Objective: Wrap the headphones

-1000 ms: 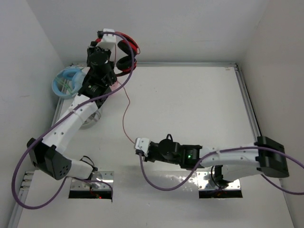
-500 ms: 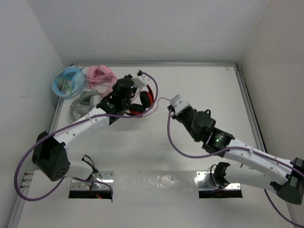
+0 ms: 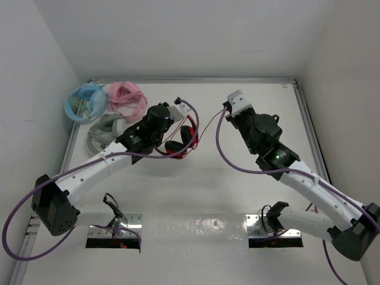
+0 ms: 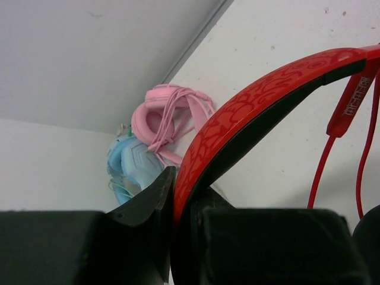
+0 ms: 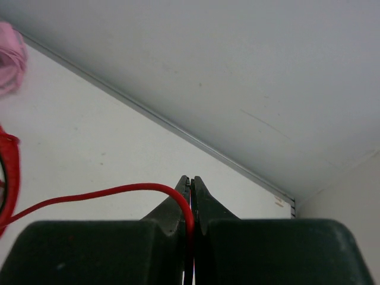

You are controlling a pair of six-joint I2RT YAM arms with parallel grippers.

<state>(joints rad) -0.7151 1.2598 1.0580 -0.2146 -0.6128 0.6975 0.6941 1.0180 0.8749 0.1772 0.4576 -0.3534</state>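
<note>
red headphones (image 3: 178,141) are being held at the back left of the white worktop (image 3: 237,184), near a pink pair (image 3: 126,95), a blue pair (image 3: 85,101) and a grey pair (image 3: 104,127), the left claw (image 4: 183,199) clamping their headband (image 4: 255,89) while the right claw (image 5: 191,185) is pinching the thin red cable (image 5: 113,193).

The band of the headphones (image 4: 255,95) in my left claw (image 4: 183,202) is shiny red plastic with a swirly pattern, and dull black underneath. My right claw (image 5: 190,185) is dull black plastic. The cable (image 5: 89,197) pinched in it looks thin, smooth and rubbery. The table (image 4: 285,35) past my left claw is white, matt and a bit speckled. The pink pair (image 4: 169,116) beyond looks like smooth plastic.
</note>
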